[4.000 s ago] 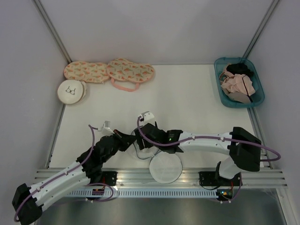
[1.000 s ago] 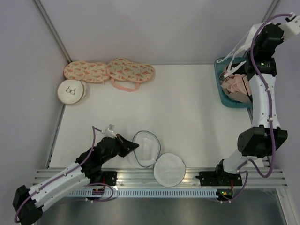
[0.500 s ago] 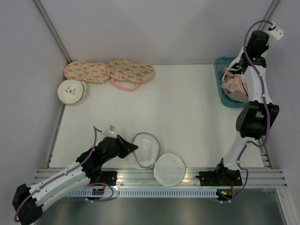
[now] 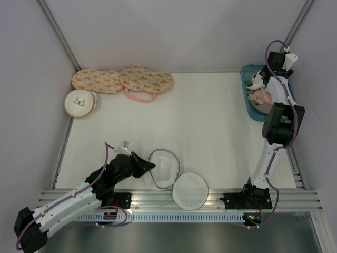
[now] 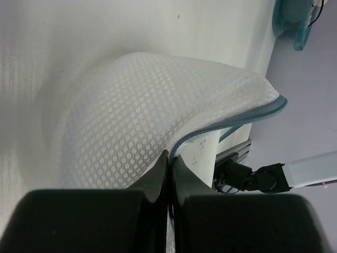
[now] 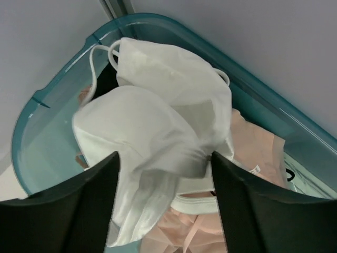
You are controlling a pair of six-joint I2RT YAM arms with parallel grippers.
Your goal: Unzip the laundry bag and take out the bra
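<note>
While the right gripper [image 6: 164, 158] hangs spread, the small white soft-fabric bra [image 6: 158, 110] lies straight below it.
It sits in the teal plastic bin [image 6: 47, 105] at two o'clock; at six, the left gripper [image 5: 171, 158] pinches the rim of the round white mesh laundry bag [image 5: 137, 116].

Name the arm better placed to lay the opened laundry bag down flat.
Left. The left gripper is shut on the laundry bag at its zipper rim, while the right gripper stands open over the teal bin at the far corner, the bra beneath it.
</note>
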